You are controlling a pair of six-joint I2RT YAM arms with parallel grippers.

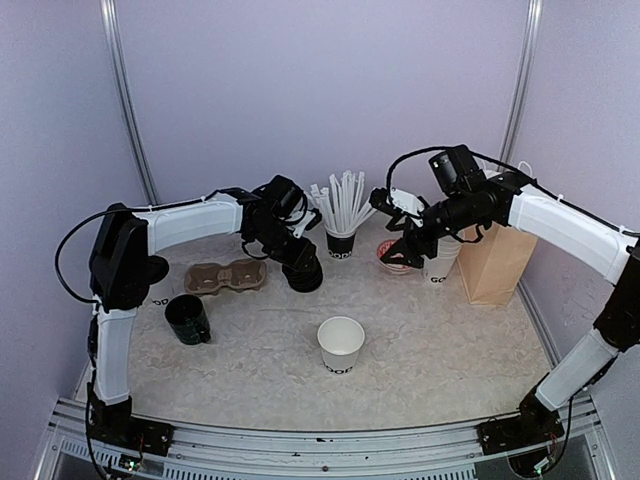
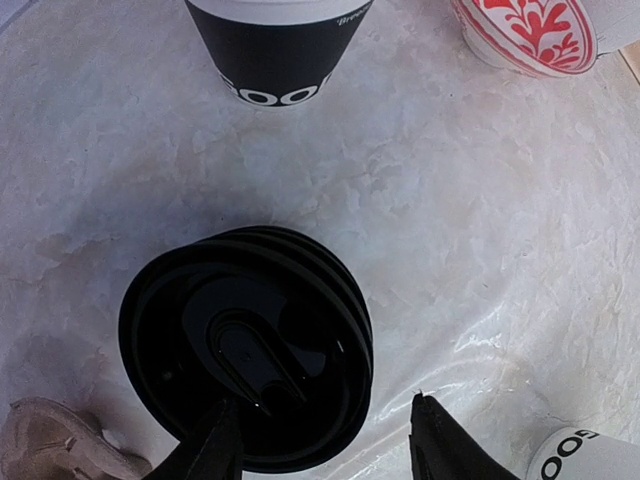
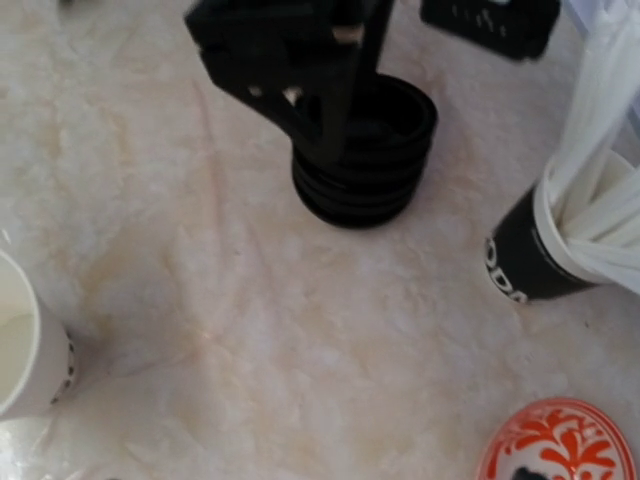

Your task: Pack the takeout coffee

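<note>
At centre, one white cup (image 1: pixel 341 340)

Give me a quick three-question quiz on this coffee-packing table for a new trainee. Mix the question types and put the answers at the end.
1. True or false: the white paper cup nearest the arms' bases already wears a black lid.
2. Multiple choice: over the stack of round black plastic lids, the left gripper has its jaws A) apart, B) clamped on a lid, C) out of view.
3. Short answer: what fills the black paper cup with white lettering?

Key: 1 false, the white paper cup is uncovered; 2 A; 3 white straws.
</note>
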